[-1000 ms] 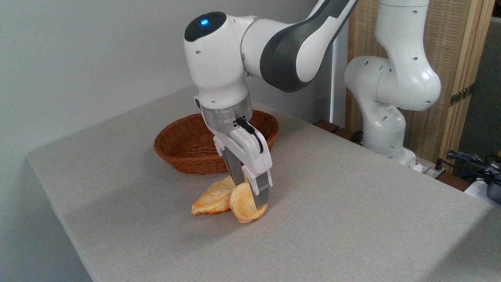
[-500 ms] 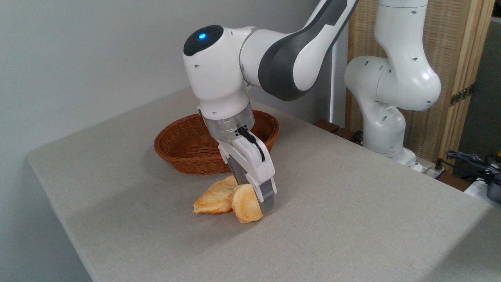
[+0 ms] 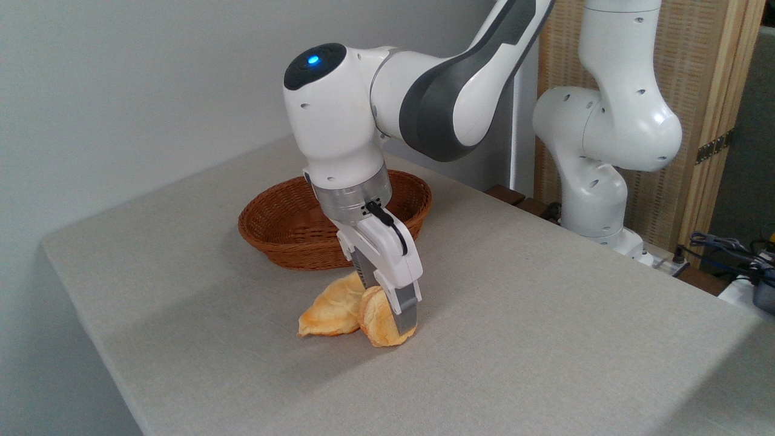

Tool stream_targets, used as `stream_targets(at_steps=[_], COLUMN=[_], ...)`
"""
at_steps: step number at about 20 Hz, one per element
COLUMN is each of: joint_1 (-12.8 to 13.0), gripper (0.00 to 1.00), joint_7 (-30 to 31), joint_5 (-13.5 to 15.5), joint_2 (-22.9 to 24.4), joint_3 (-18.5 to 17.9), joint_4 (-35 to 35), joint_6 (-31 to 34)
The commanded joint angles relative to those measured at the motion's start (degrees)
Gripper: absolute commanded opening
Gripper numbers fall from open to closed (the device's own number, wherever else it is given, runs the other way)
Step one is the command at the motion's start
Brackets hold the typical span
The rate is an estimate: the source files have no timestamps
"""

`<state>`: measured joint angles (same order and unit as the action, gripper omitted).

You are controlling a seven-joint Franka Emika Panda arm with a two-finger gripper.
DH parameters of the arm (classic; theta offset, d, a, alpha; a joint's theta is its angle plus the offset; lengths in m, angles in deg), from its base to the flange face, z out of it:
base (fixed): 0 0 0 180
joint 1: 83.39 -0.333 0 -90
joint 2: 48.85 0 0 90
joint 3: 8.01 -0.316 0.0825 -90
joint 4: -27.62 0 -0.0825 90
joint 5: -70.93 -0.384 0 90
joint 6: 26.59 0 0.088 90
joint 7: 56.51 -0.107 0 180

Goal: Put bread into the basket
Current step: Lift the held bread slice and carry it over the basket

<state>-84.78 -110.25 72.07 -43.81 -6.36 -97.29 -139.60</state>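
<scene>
The bread (image 3: 375, 322) is a small round golden bun standing on its edge on the grey table, leaning against a longer ridged pastry (image 3: 330, 312) to its left. My gripper (image 3: 389, 315) comes down over the bun with one grey finger (image 3: 407, 310) at its right face. The other finger is behind the bun and mostly hidden. The gripper is still wide open around the bread, whose lower edge still touches the table. The brown wicker basket (image 3: 266, 233) sits just behind, partly hidden by my wrist.
The arm's white base (image 3: 596, 200) stands at the table's back right. Cables and a dark device (image 3: 742, 254) lie past the right edge. A woven screen (image 3: 696, 91) rises behind the base. Bare tabletop (image 3: 545, 339) stretches in front and to the right.
The gripper swung slightly right, then came back left and a little lower onto the bun. The bun and pastry have stayed in nearly the same spot on the table.
</scene>
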Motion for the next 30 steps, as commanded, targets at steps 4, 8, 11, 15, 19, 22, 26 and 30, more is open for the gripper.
stream_targets(at_steps=[4,8,11,15,19,22,26,30], joint_1=[0.07,0.16,0.16,0.77,0.78,0.78,0.78,0.78], gripper=[0.35,0.37,0.39,0.43,0.43,0.43,0.43,0.65], joint_7=[-0.93,-0.93,-0.93,-0.84,1.26,6.53,12.5,17.61], joint_5=[-0.79,-0.7,-0.26,0.79,6.93,9.14,9.32,12.39], joint_2=[-0.03,1.37,2.43,3.66,4.1,4.1,3.67,3.4], joint_3=[-0.42,-0.42,-0.33,0.81,6.42,11.78,17.84,21.37], joint_4=[-0.34,2.55,4.49,7.39,9.25,9.16,8.46,6.7], joint_6=[-1.6,-0.81,0.86,4.28,6.22,6.23,7.54,7.46])
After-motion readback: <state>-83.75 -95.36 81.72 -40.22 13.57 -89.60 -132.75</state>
